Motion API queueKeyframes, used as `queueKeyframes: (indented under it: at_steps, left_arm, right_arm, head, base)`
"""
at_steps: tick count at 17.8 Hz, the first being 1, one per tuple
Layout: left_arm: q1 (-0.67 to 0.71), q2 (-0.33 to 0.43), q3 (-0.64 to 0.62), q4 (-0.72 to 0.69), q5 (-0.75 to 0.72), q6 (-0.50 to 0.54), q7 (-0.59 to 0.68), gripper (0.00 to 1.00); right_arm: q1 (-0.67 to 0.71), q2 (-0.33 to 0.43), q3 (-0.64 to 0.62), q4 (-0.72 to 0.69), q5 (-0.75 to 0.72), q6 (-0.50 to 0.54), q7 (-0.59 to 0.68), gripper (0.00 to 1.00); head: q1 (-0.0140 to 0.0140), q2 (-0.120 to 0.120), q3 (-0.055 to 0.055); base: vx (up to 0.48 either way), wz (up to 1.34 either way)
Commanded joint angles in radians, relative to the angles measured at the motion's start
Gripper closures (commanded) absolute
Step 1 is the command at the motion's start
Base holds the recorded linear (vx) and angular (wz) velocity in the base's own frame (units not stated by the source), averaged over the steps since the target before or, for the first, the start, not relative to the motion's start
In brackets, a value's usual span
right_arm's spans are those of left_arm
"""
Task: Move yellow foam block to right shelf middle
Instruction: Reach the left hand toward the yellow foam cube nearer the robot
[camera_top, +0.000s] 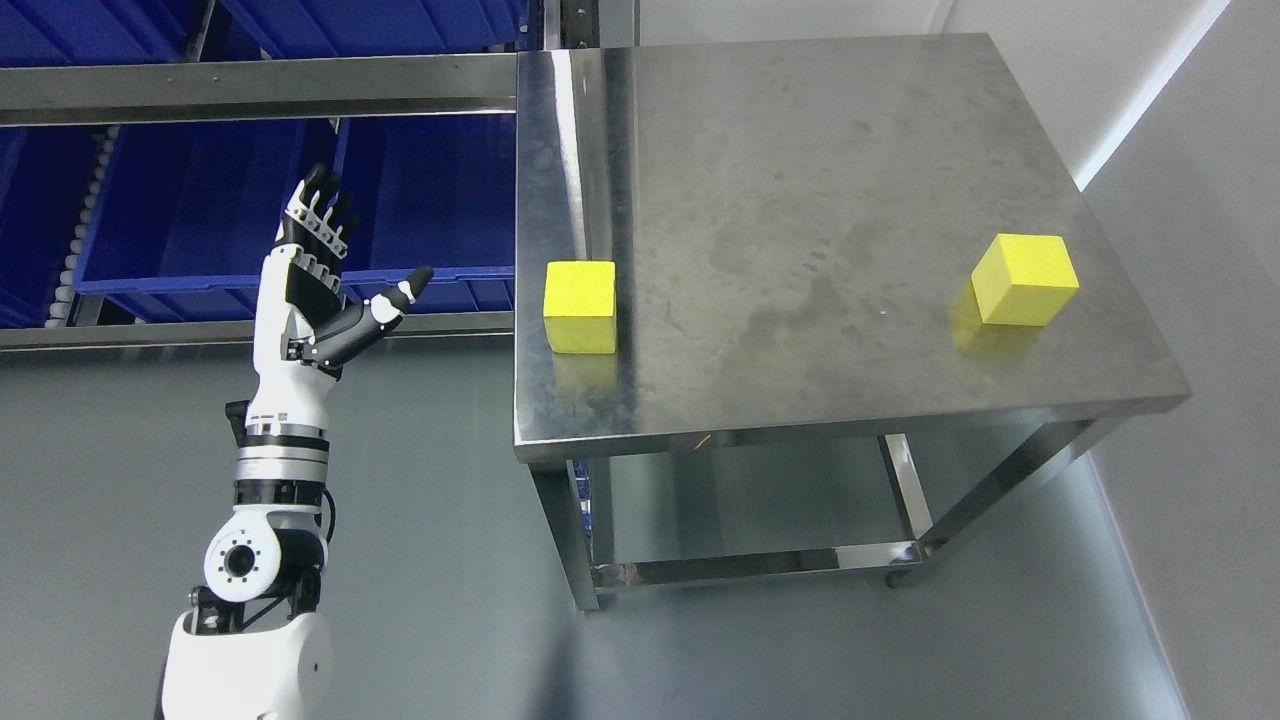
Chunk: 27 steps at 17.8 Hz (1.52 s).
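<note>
Left robot hand (325, 275) was raised left of the table (800, 180), fingers spread, holding nothing. One yellow block (581, 306) sat at the table's left edge, a second block (1025, 279) near its right edge.

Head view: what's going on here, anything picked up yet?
Nothing is held. The left hand is raised with fingers spread, off the left edge of the steel table, in front of blue bins. Two yellow blocks sit on the table: one near its left edge, closest to the hand, and one near the right edge. The right arm isn't visible.
</note>
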Motion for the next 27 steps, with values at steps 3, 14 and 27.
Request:
queueKeyframes:
  at_steps: [3, 14, 27]
  left_arm:
    - [-0.003, 0.017, -0.002, 0.000, 0.000, -0.001, 0.001, 0.00]
    - [-0.059, 0.274, -0.021, 0.035, -0.009, -0.091, -0.428, 0.00]
    - [-0.328, 0.270, -0.205, 0.312, -0.206, 0.027, -0.625, 0.00]
  right_arm:
    - [-0.003, -0.017, 0.000, -0.017, 0.000, 0.001, 0.000, 0.00]
    - [-0.003, -0.017, 0.000, -0.017, 0.000, 0.001, 0.000, 0.00]
    - [-0.003, -0.017, 0.000, -0.017, 0.000, 0.001, 0.000, 0.00]
  head:
    - [0.0000, 0.000, 0.000]
    - [0.0000, 0.000, 0.000]
    - [0.0000, 0.000, 0.000]
  base:
    - [0.000, 0.00]
    - [0.000, 0.00]
    - [0.000, 0.00]
